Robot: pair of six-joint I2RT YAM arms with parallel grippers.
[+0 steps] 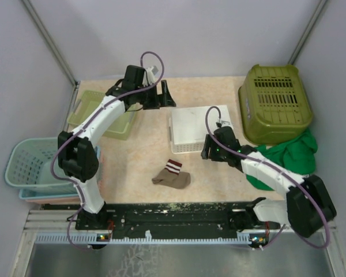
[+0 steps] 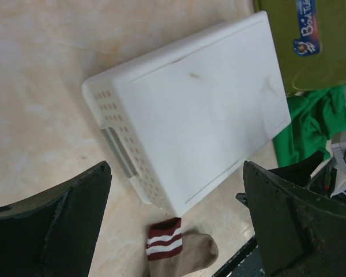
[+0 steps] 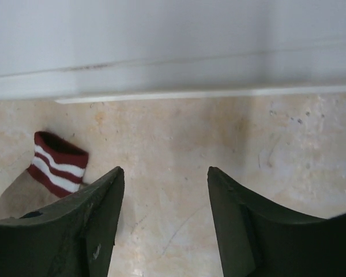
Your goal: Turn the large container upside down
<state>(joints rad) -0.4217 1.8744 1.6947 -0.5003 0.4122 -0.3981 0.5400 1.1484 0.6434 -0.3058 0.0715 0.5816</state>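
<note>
A white rectangular container lies in the middle of the table with its flat base up and its perforated walls down. It fills the left wrist view, and its lower edge runs across the top of the right wrist view. My left gripper is open and empty, hovering above the container's far left corner. My right gripper is open and empty, low over the table just in front of the container's near edge.
An olive green basket sits upside down at the right, with a green cloth in front of it. A brown sock with a red-and-white cuff lies near the front. A light green tray and a blue basket are at the left.
</note>
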